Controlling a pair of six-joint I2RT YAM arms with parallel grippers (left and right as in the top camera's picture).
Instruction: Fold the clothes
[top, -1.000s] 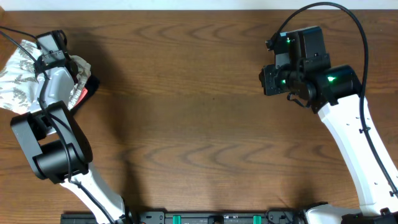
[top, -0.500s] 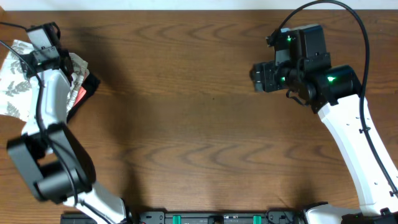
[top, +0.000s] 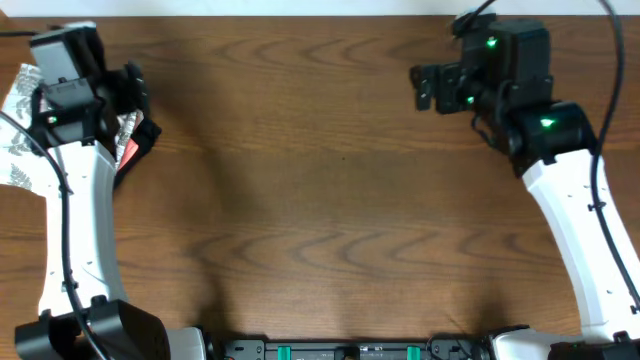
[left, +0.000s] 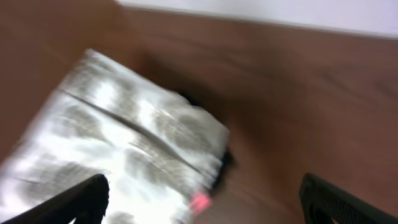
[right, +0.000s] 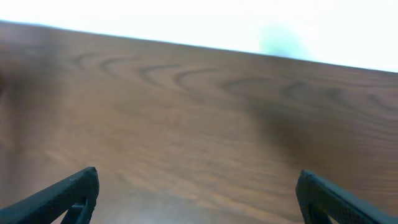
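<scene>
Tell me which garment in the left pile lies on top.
The white leaf-print dress; the black garment and the pink one only peek out from beneath its edge.

Left gripper (top: 133, 90) and right gripper (top: 421, 87) both gape wide (holding nothing), arms reaching forward, well apart.

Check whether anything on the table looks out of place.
Nothing stands out. The folded leaf-print dress lies over a black garment at the table's left end, a pink edge peeking out beneath.

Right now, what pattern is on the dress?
The dress is white with grey leaf print; overhead view.
</scene>
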